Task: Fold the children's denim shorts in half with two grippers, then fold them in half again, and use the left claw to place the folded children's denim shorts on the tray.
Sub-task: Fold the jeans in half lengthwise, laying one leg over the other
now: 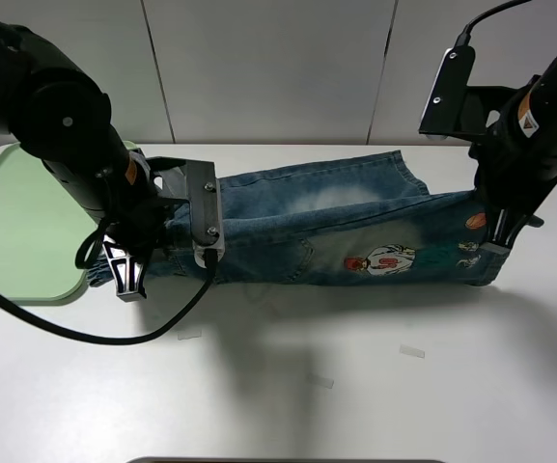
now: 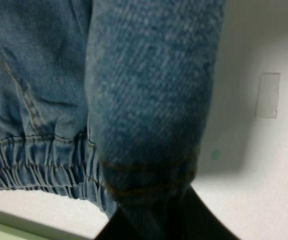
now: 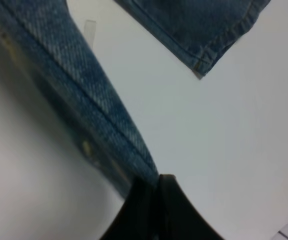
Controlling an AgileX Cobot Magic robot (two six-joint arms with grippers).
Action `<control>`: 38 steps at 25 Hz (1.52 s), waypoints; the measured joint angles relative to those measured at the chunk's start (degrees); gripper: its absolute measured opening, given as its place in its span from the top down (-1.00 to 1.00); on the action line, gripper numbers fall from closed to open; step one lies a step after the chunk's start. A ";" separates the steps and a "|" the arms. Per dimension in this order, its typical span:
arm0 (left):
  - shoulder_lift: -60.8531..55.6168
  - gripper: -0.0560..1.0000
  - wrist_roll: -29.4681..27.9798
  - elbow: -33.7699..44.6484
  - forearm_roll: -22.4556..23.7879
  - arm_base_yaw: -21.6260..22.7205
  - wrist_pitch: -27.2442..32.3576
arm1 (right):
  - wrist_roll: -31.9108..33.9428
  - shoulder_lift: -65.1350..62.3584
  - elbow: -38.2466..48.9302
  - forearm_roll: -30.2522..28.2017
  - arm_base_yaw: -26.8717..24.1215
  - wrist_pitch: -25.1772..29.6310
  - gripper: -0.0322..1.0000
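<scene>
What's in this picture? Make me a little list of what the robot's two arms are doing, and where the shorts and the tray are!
Clothing: small blue-green washed-denim shorts, cartoon patch showing, stretched across the white table
Left end effector: shut on the left end of the shorts
Right end effector: shut on the right end of the shorts
Tray: flat pale-green plastic tray, at the table's left side; shorts not on it yet

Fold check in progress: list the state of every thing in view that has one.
children's denim shorts: held at both ends, one edge lifted, cartoon patch showing.
left gripper: shut on the shorts' tray-side end.
right gripper: shut on the shorts' other end.
tray: flat on the table, shorts not on it.
</scene>
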 joint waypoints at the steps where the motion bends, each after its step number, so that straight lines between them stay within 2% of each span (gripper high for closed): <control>1: 0.00 0.81 -0.18 0.00 0.13 0.00 -0.35 | 0.00 0.90 -1.04 -0.24 0.00 0.07 1.00; 5: 0.05 0.81 -3.44 0.00 2.67 0.00 -2.15 | 0.00 4.38 -5.89 -1.28 -0.04 0.12 1.00; 12: 1.66 0.81 -11.81 0.00 11.54 0.50 -4.63 | 0.00 10.69 -12.89 -3.40 -0.20 0.03 1.00; 16: 3.94 0.81 -12.83 -0.92 11.94 2.92 -6.35 | 0.00 13.48 -15.61 -2.79 -2.48 -1.96 1.00; 24: 4.20 0.81 -12.94 -4.22 12.00 8.37 -13.55 | 0.00 16.29 -16.57 -1.52 -7.75 -8.94 1.00; 38: 10.50 0.81 -12.94 -6.03 12.64 9.07 -16.72 | 0.00 18.80 -16.86 -1.53 -12.69 -22.64 1.00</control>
